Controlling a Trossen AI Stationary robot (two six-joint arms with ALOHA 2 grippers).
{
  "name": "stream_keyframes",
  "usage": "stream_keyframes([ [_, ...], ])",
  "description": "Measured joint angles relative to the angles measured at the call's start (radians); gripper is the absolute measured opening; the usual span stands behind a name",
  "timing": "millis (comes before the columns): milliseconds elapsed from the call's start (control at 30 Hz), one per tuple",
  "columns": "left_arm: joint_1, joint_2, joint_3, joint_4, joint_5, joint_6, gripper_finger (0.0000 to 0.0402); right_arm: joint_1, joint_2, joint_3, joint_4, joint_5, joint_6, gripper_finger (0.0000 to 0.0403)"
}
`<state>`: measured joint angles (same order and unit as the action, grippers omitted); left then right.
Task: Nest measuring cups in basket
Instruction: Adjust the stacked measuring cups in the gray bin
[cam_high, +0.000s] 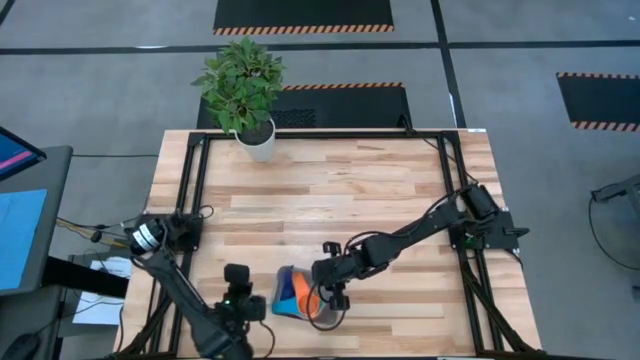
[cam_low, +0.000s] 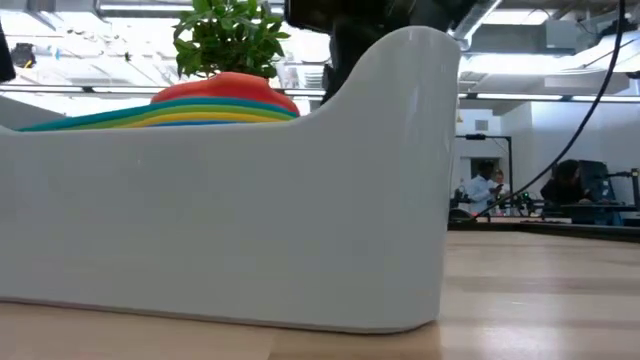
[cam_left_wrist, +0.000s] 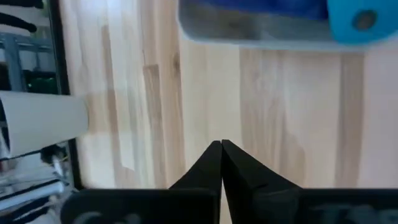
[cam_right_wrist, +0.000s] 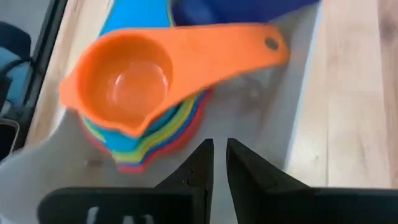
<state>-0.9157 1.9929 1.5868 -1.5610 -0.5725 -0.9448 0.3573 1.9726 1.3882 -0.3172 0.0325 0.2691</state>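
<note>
Orange plastic measuring cup (cam_right_wrist: 127, 78) lies on top of a nested stack of coloured plastic cups (cam_right_wrist: 152, 140) inside the shallow pale grey-blue plastic basket (cam_right_wrist: 280, 106), directly ahead of and below the right end effector (cam_right_wrist: 214, 163). That end effector hangs over the basket with its fingers slightly parted and holding nothing. A dark blue cup (cam_right_wrist: 242, 9) sits just beyond the stack, seemingly not yet nested, so the job looks nearly finished. The left end effector (cam_left_wrist: 221, 163) is closed and empty above the wooden counter (cam_left_wrist: 273, 118), short of the basket.
</note>
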Motion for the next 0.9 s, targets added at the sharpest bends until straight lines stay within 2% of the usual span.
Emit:
stream_keyframes([
  [133, -0.018, -0.008, -0.012, -0.008, -0.033, -0.052, 0.0000, 0.000, -0.004, 0.050, -0.007, 0.001, -0.032, 0.0069],
  [300, -0.023, -0.014, -0.026, -0.011, -0.023, -0.079, 0.0000, 0.001, -0.010, 0.103, -0.079, 0.016, -0.061, 0.0069],
  [500, -0.051, -0.014, -0.052, -0.008, -0.077, -0.123, 0.0000, 0.010, -0.009, 0.104, -0.084, 0.206, -0.085, 0.0069],
  [567, -0.062, -0.026, -0.107, -0.009, -0.113, -0.124, 0.0000, 0.012, -0.009, 0.110, -0.122, 0.265, -0.121, 0.0069],
  [633, -0.058, -0.057, -0.183, -0.006, -0.151, -0.152, 0.0000, 0.013, -0.029, 0.135, -0.231, 0.329, -0.143, 0.0069],
  [733, -0.017, -0.128, -0.315, -0.009, -0.183, -0.227, 0.0000, 0.007, -0.060, 0.198, -0.362, 0.424, -0.115, 0.0069],
  [900, 0.068, -0.289, -0.489, -0.011, -0.231, -0.245, 0.0000, -0.009, -0.117, 0.222, -0.630, 0.473, -0.013, 0.0069],
])
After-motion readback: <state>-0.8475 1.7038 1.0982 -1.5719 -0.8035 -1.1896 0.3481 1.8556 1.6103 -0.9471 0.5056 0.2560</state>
